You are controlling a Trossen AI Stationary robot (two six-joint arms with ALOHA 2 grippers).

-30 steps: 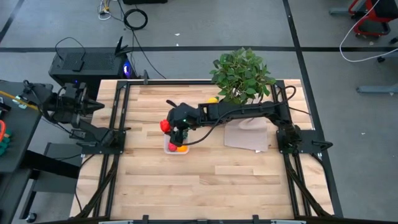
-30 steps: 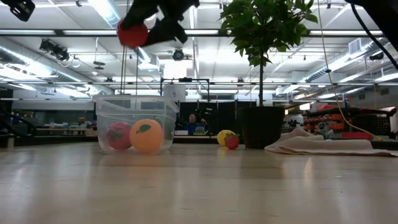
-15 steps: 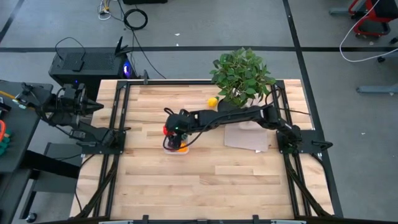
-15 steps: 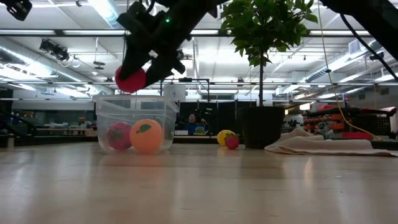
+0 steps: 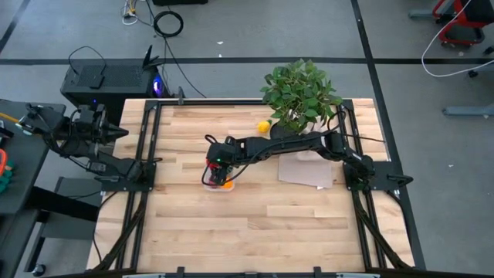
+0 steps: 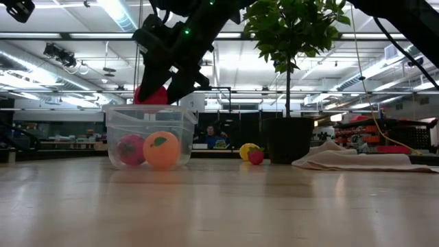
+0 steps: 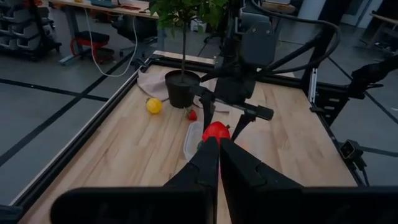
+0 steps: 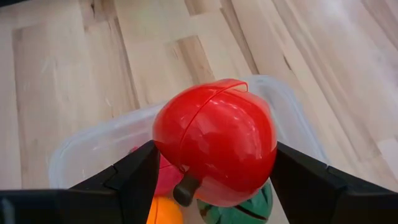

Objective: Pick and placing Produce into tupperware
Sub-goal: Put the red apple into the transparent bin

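Note:
The clear tupperware (image 6: 147, 134) stands on the table left of centre (image 5: 213, 184). Inside it lie an orange fruit (image 6: 162, 149), a pink one (image 6: 130, 149) and a green one (image 8: 239, 211). My right gripper (image 8: 214, 180) holds a red fruit (image 8: 214, 140) right over the tupperware's opening; the fruit (image 6: 152, 96) sits at about rim height. My left gripper (image 7: 219, 158) is shut and holds nothing, off the table's left edge (image 5: 116, 133). My right gripper pinches the red fruit by two opposite sides (image 8: 163, 146) between its two fingers (image 8: 127, 180). The fingers slant down from the table's right side. The fruit is lifted clear, its underside about level with the tupperware's rim (image 8: 292, 106).
A potted plant (image 5: 301, 96) stands at the far right, with a yellow fruit (image 5: 264, 126) and a small red one (image 6: 256, 157) beside its pot. A beige cloth (image 5: 307, 170) lies to the right of the tupperware. Bare wood spreads across the near half of the table.
My right gripper has come down with the red fruit and tipped further downward. The fruit was well above the tupperware a second ago and now hangs at its rim. The gripper keeps hold of it.

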